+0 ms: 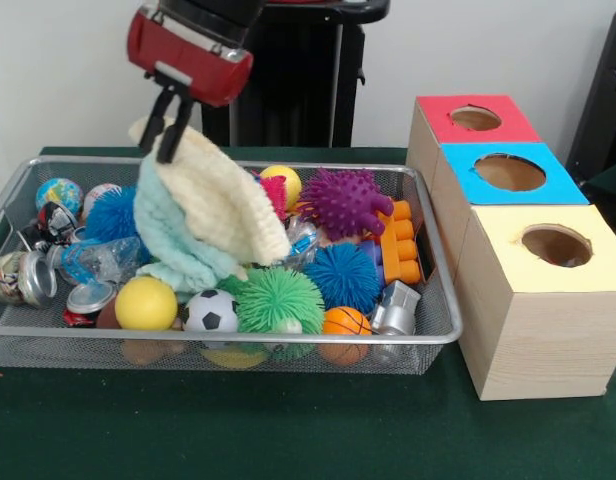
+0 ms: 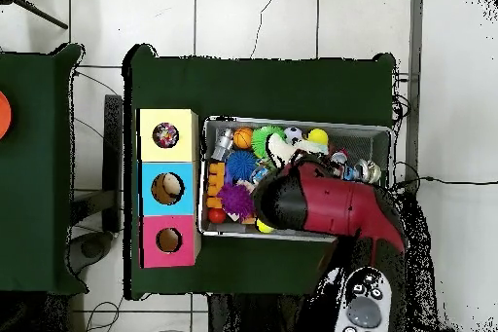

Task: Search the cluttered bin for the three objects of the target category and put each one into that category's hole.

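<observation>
Bin (image 1: pixel 433 338) crammed with balls, cans; end effector (image 1: pixel 169 128) clamped on cream-and-aqua cloth (image 1: pixel 210 212), lifted above clutter

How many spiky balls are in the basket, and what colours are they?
Blue spiky balls: 2
Purple spiky ball: 1
Green spiky ball: 1
Total: 4 in plain sight. A pink spiky-looking thing, half hidden behind the lifted cloth, might be a fifth, but I cannot tell.

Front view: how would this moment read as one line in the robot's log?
phase: lift | fingers: shut on cream-and-mint cloth | cloth: hanging over bin
</observation>
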Tool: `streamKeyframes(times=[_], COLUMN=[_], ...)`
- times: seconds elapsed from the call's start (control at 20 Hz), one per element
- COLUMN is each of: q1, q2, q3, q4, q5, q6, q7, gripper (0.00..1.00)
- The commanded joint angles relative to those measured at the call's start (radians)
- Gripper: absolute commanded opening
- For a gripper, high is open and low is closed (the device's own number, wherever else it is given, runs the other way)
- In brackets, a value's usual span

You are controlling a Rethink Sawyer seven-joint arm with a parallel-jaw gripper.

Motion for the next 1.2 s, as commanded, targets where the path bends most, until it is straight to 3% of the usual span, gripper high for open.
streamKeyframes(times=[0.05,0.85,1.2], q1=[-0.057,-0.203,-0.205], q2=[0.086,0.092,0.090], q3=[0.050,0.166,0.153], q4=[-0.076,-0.116,-0.107], q5=[-0.097,-0.153,-0.183], q6=[-0.096,-0.067,-0.075], q7=[0.001,-0.083,-0.055], gripper=[0.00,0.00,0.00])
